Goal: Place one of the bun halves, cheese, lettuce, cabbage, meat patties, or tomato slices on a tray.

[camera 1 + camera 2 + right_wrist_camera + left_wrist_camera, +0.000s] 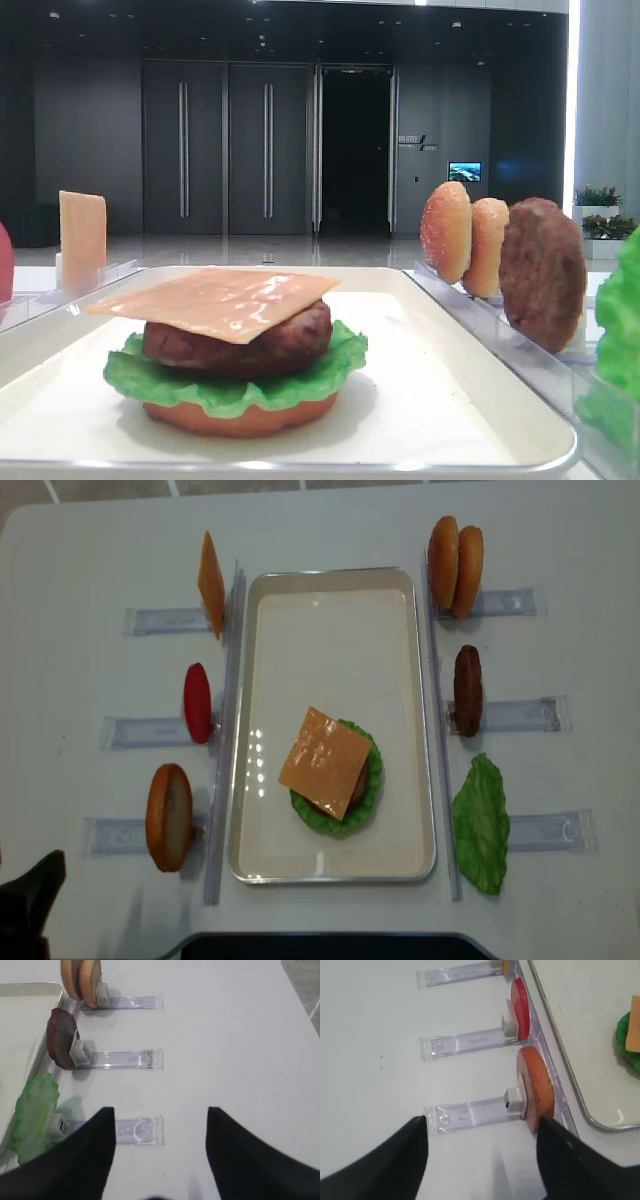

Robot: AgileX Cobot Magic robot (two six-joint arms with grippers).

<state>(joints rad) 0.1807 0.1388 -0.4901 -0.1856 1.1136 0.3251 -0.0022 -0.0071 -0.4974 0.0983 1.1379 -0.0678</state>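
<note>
On the cream tray (330, 610) stands a stack: a bun half (240, 418), lettuce (230, 385), a meat patty (270, 345), and the cheese (323, 748) on top. My left gripper (482, 1135) hangs open and holds nothing, well above the table by the rack with a bun half (537, 1087). Its right finger is well short of that bun. My right gripper (159, 1120) is open and holds nothing short of the clear rack beside a standing lettuce leaf (32, 1110).
Left racks hold a cheese slice (211, 583), a red tomato slice (197, 702) and a bun half (169, 816). Right racks hold two bun halves (455, 566), a patty (467, 690) and lettuce (481, 823). Clear rails run along both long sides of the tray.
</note>
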